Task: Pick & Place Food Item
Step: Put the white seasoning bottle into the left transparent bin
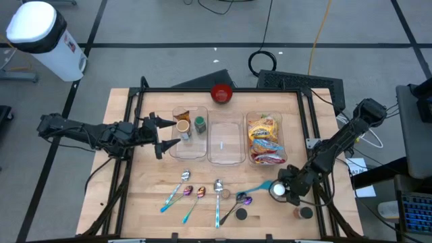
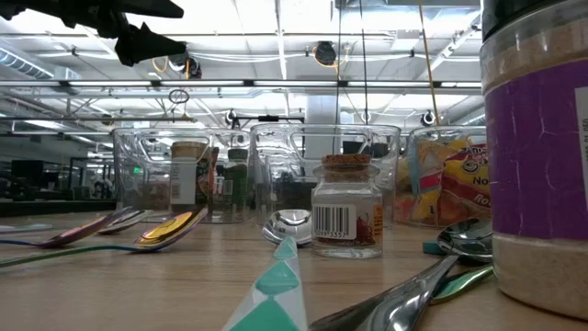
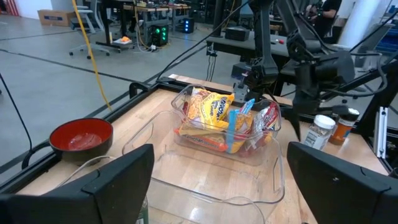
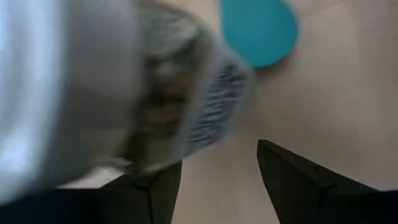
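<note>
Right end effector (image 1: 282, 190) is low over the near-right tabletop (image 1: 135, 196), at a white-capped jar (image 1: 277, 190) beside the teal spoon (image 1: 260, 185). In the right wrist view the jar (image 4: 112, 93) fills the left part of the frame by the fingers, which stand part open; looks like it is off to the left finger's side, not between them, but that view is too blurred to be sure. Read: grasp step of the pick, not yet lifted.

Left end effector (image 1: 160, 132) hovers wide open and empty at the left bin (image 1: 190, 152), which holds two jars. Middle bin (image 1: 225, 159) looks empty; the right bin (image 1: 251, 156) holds snack packets (image 1: 264, 135).

Next move: seat the jar between the pads, close, lift straight up clear of the spoons, then carry far-left to a bin.
</note>
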### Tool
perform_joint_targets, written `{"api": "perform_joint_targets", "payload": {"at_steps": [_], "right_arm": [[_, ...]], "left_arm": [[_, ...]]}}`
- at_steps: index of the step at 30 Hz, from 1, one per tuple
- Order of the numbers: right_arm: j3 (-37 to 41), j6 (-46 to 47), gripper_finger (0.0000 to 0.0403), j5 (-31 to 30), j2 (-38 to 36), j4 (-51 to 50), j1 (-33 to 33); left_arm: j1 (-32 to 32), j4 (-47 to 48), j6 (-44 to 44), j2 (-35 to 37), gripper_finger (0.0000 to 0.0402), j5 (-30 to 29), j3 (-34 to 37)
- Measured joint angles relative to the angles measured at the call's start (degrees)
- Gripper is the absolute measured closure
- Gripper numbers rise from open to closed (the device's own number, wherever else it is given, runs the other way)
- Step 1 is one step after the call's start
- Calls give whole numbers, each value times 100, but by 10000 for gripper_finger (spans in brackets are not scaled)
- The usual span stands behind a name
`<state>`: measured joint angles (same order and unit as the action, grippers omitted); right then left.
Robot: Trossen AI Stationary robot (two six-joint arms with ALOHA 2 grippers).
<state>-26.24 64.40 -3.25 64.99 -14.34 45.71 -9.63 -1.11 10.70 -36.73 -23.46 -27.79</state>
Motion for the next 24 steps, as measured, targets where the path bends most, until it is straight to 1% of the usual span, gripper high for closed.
{"api": "perform_joint_targets", "payload": {"at_steps": [3, 6, 14, 18, 21, 24], "right_arm": [[148, -82, 202, -278, -2, 21, 0], [324, -56, 202, -402, -13, 271, 5], [1033, -67, 197, -470, -7, 2134, -13], [1237, -403, 169, -464, 10, 2896, 31], [1288, -799, 140, -663, 13, 3374, 52], [1284, -1251, 114, -738, 6, 3575, 50]], "left_arm": [[1, 0, 0, -1, 34, -1, 0], [1, 0, 0, 0, 36, 0, 0], [0, -1, 0, -2, 36, 0, 0], [1, -1, 0, -2, 36, 0, 0], [2, -1, 0, -1, 36, -1, 0], [0, -1, 0, 0, 36, 0, 0]]}}
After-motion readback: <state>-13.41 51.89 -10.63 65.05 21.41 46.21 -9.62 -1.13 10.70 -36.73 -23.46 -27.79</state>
